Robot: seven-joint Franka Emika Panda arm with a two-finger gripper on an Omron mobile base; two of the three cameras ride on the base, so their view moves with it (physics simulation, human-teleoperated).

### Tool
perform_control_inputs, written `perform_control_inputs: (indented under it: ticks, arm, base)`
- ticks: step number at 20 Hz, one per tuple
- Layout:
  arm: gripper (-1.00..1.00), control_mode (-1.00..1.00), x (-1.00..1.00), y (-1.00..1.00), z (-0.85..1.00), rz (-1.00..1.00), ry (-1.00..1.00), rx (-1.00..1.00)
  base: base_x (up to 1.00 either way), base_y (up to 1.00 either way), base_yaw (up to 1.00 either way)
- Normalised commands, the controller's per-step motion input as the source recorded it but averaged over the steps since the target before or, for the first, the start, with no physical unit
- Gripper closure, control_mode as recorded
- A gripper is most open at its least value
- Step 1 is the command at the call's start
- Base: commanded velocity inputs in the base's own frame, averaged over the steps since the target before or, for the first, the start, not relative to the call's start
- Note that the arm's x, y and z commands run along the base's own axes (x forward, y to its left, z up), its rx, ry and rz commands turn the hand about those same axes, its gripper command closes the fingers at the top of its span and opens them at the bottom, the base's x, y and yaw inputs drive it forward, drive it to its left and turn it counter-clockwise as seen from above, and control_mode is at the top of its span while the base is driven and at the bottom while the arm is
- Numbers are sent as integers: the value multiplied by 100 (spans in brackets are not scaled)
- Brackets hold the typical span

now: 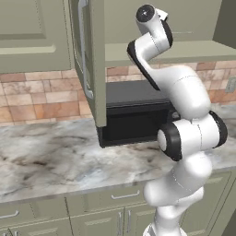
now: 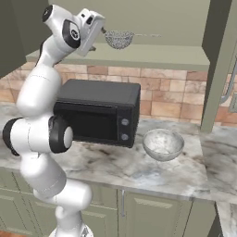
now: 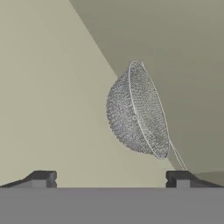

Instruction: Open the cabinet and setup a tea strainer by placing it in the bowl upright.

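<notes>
Wire-mesh tea strainer (image 3: 138, 111) ahead, gripper (image 3: 111, 178) wide open, holding nothing

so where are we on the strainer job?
Done: the cabinet is open, its doors swung out. In hand: the end effector is up at the cabinet shelf, jaws wide apart and empty, pointed at the strainer, which sits on the shelf ungrasped. Left: grasp the strainer, bring it down, and set it upright in the bowl, which holds nothing and sits on the counter right of the microwave.
</notes>
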Motion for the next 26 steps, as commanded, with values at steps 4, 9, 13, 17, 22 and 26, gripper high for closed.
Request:
perform_control_inputs:
  ticks: [4, 9, 13, 17, 22, 26]
  arm:
    - [-100, -100, 30, 0, -1, 1, 5, -2]
    - [-100, -100, 32, -1, -14, 1, 7, -1]
    - [-100, -100, 27, -6, -17, 2, 7, -1]
    - [-100, -100, 29, -7, -5, 3, 2, -1]
    - [-100, -100, 29, -3, 0, 4, 0, 0]
    - [-100, -100, 35, -1, 0, 3, 1, 0]
  base:
    - [0, 0, 0]
    - [0, 0, 0]
    - [0, 0, 0]
    - [0, 0, 0]
    - [0, 0, 0]
    - [0, 0, 0]
